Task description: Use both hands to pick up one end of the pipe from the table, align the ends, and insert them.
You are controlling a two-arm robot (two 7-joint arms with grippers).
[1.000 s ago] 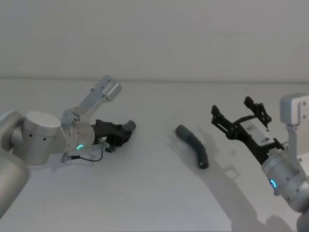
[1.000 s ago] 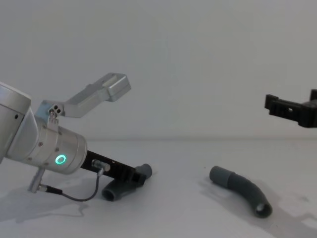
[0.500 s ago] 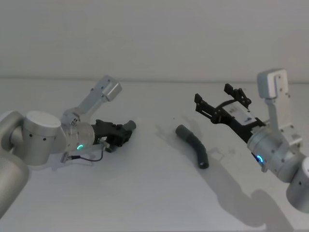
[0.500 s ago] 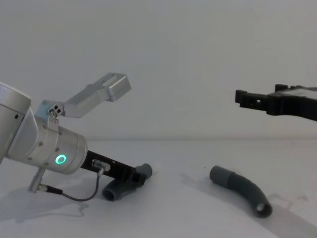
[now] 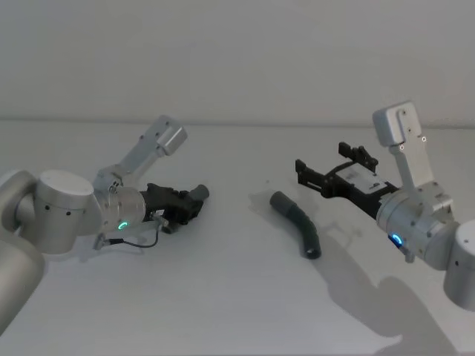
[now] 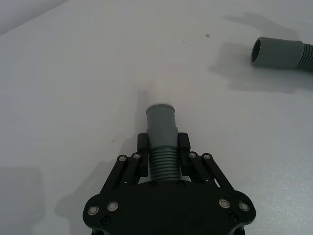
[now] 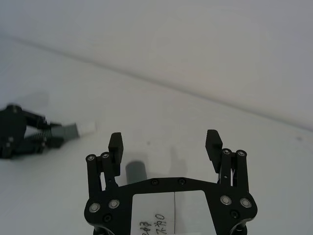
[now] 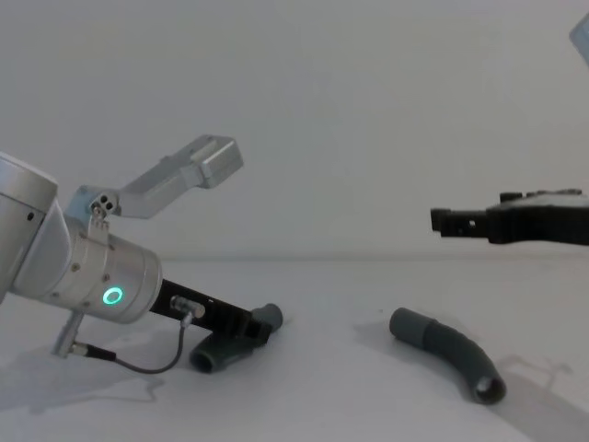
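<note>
Two dark grey ribbed hose pieces make up the pipe. The held hose piece (image 5: 194,197) sits at about 9 o'clock from the middle of the head view. The left gripper (image 6: 162,143) clamps it across its ribs, just behind the smooth cuff (image 6: 161,116), with a finger pressed to each side. That cuff juts past the fingertips toward 2 o'clock in the head view, and its tip shows white in the right wrist view. In the chest view the piece's open ribbed end hangs under the gripper and appears to touch the table (image 5: 223,297), though contact is hard to judge there.

The free hose piece (image 5: 297,222) lies on the table at 3 o'clock from the held one, well apart from it. It is bent, with its second cuff (image 8: 409,327) at the 10 o'clock end and its open end at 5 o'clock.

The right gripper (image 5: 326,159) hovers above the table at about 1 o'clock from the free piece, apart from it. Its fingers are spread wide and grasp nothing.

The left arm carries a glowing green ring (image 8: 112,296), and a thin black cable (image 8: 138,365) loops beneath it. A pale grey wall (image 5: 237,59) stands beyond the table at 12 o'clock.
</note>
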